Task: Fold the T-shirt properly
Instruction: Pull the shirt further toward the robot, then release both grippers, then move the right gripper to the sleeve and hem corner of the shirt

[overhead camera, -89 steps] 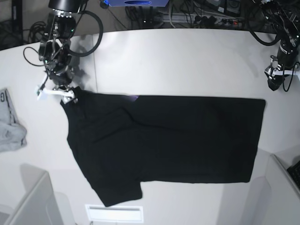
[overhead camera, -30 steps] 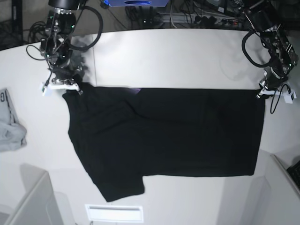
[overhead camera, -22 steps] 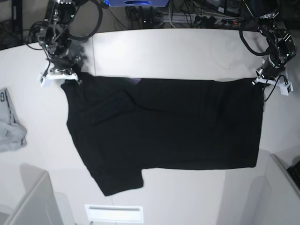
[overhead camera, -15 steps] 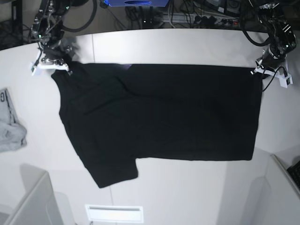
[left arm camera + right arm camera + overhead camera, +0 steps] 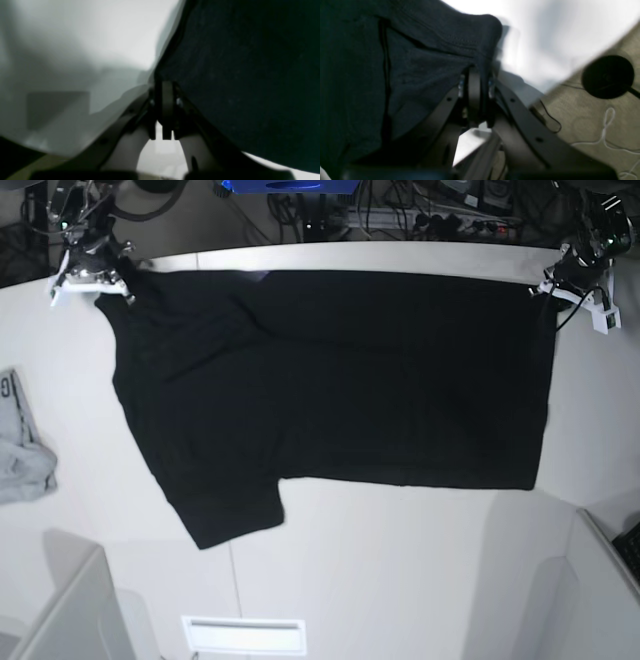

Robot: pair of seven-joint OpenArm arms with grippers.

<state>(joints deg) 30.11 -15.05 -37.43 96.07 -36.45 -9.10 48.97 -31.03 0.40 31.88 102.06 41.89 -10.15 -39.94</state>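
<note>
The black T-shirt [image 5: 330, 380] lies mostly on the white table, its top edge stretched between both arms, plain side showing, one sleeve lying at the lower left. My left gripper [image 5: 548, 286] is shut on the shirt's top right corner in the base view. The left wrist view shows its fingers [image 5: 167, 100] pinched on the cloth edge [image 5: 250, 75]. My right gripper [image 5: 110, 280] is shut on the top left corner by the shoulder. In the right wrist view its fingers [image 5: 475, 92] clamp a bunched hem of the T-shirt [image 5: 395, 62].
A small light grey garment [image 5: 20, 445] lies at the table's left edge. Cables and equipment [image 5: 400, 210] crowd the floor behind the table. A grey panel [image 5: 70, 610] stands at the bottom left and another [image 5: 600, 580] at the bottom right.
Both arms have pulled the shirt toward the back of the table; its top edge moved from mid-table to near the far edge, and is now taut.
</note>
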